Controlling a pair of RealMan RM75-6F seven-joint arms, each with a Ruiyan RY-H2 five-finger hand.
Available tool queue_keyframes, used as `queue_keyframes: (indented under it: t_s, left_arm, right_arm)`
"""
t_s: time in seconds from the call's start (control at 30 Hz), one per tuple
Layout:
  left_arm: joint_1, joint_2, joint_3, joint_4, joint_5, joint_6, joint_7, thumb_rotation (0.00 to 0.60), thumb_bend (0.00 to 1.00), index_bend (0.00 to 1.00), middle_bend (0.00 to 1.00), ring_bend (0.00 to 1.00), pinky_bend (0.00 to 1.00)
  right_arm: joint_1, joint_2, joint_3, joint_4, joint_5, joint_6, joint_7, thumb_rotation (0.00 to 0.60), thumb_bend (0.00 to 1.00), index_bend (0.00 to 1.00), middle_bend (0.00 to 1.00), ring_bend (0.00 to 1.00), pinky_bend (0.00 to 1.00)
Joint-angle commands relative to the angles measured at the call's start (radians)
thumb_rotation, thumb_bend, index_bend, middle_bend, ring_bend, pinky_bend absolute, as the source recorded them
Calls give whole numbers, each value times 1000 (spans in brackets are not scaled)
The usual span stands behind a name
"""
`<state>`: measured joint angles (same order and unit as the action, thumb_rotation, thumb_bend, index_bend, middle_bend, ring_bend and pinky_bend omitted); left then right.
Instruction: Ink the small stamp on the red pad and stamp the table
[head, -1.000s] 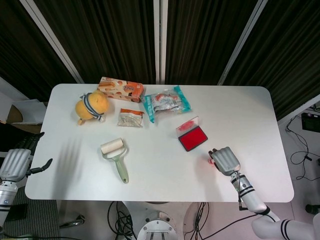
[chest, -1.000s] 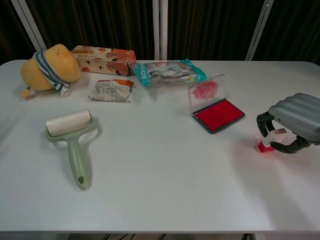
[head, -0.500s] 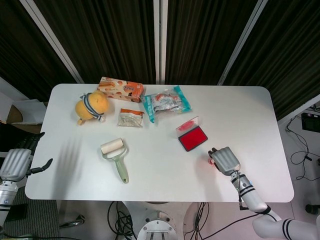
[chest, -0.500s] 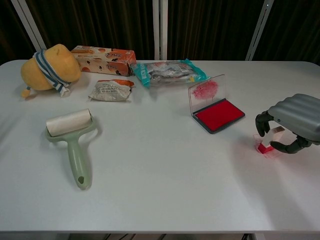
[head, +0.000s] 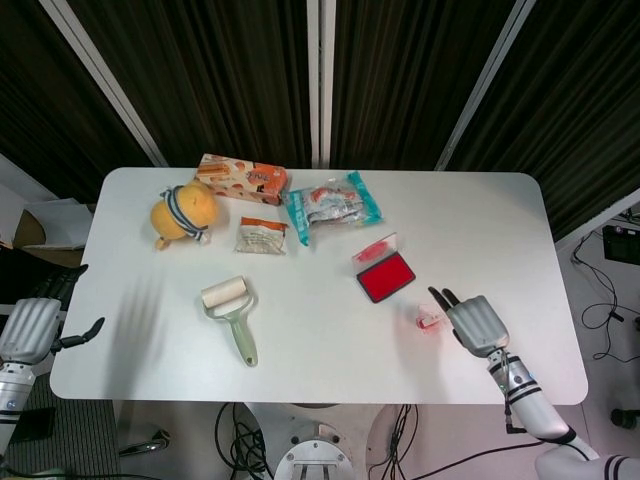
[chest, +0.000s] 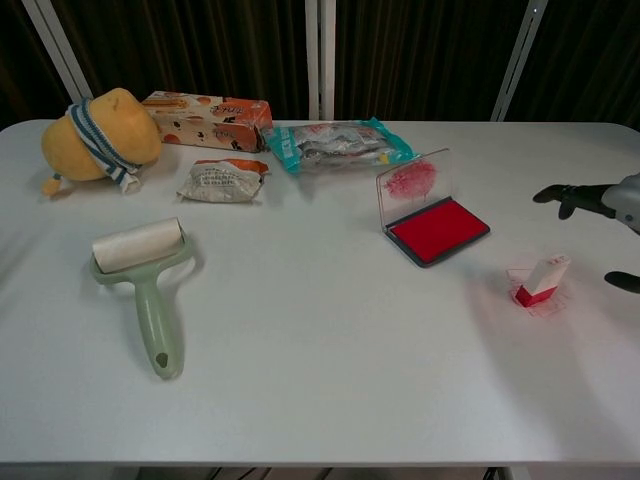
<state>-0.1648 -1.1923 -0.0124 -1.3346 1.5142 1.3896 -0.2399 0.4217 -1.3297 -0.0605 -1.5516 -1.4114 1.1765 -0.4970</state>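
Small stamp (chest: 541, 279): we find it leaning on the white table (chest: 320, 380), free of any hold, on its clear tray, near the red pad (chest: 438, 230), whose lid stands raised. Pink smears beneath it are faint.

Right hand (head: 477, 324): we see it spread and holding nothing, just beside the stamp; the chest view cuts it off, leaving only dark fingertips (chest: 556, 193).

Left hand (head: 30, 328): off the table's edge, partly cropped; it is open and empty.

Lint roller (chest: 140, 262): well apart, on the table's left.
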Motion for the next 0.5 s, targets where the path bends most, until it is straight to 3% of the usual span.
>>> queue_keyframes:
  t_s: [0.03, 0.07, 0.1, 0.13, 0.17, 0.2, 0.37, 0.5]
  left_arm:
    - [2, 6, -2, -12, -2, 5, 13, 343, 263, 61, 116, 106, 239]
    - [3, 10, -4, -19, -4, 7, 21, 343, 264, 61, 116, 106, 239]
    - [3, 12, -6, -24, -7, 8, 27, 343, 264, 61, 116, 106, 239]
    - [4, 14, -7, -27, -9, 9, 33, 343, 264, 61, 116, 106, 239]
    - [4, 16, -9, -31, -11, 11, 41, 342, 264, 61, 116, 106, 239]
    - [5, 16, -10, -34, -13, 11, 44, 342, 263, 60, 116, 106, 239]
    - [2, 20, -11, -43, -15, 5, 64, 341, 264, 61, 116, 106, 239]
    - [5, 20, -13, -43, -19, 8, 65, 342, 263, 61, 116, 106, 239]
  right_arm:
    - [-103, 89, -6, -40, -83, 205, 122, 600, 172, 67, 198, 667, 823]
    - [-134, 100, -4, -29, -103, 265, 183, 600, 159, 54, 182, 570, 726]
    - [-156, 109, -4, -23, -107, 298, 228, 600, 143, 36, 144, 425, 566]
    - [-174, 118, -4, -16, -107, 322, 260, 600, 120, 14, 76, 207, 296]
    - [-197, 128, 2, -5, -95, 348, 273, 600, 104, 1, 26, 70, 106]
    - [-213, 133, 8, -1, -73, 358, 266, 600, 97, 0, 5, 16, 33]
    - [-251, 150, 56, -22, 94, 307, 255, 600, 89, 0, 0, 0, 0]
    - [-258, 132, 75, 17, 90, 300, 310, 600, 89, 0, 0, 0, 0]
